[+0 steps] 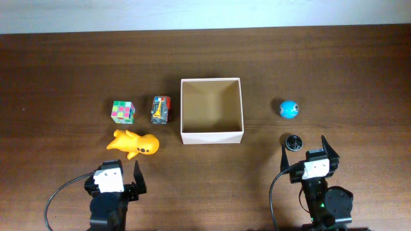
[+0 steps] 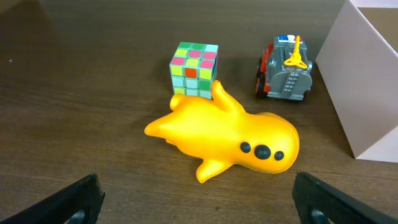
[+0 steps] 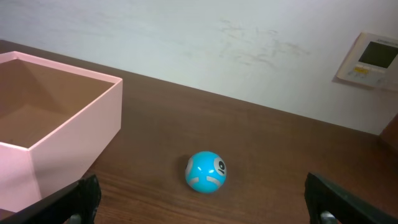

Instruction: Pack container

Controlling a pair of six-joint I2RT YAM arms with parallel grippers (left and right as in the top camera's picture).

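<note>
The container [image 1: 212,136], a square open cardboard box with pale pink walls and a tan inside, stands mid-table and looks empty; it also shows in the left wrist view [image 2: 360,81] and the right wrist view [image 3: 74,118]. Left of it lie a yellow rubber toy [image 1: 133,143] [image 2: 230,137], a colourful puzzle cube [image 1: 122,111] [image 2: 194,67] and a small toy truck [image 1: 160,110] [image 2: 286,68]. Right of it sit a blue ball [image 1: 289,109] [image 3: 206,172] and a small black disc [image 1: 293,142]. My left gripper [image 1: 120,173] [image 2: 196,202] is open and empty, just in front of the yellow toy. My right gripper [image 1: 304,149] [image 3: 205,202] is open and empty, near the disc.
The dark wooden table's far edge meets a pale wall [image 3: 186,37], which carries a small control panel [image 3: 370,59]. Black cables [image 1: 58,199] run from both arm bases at the front edge.
</note>
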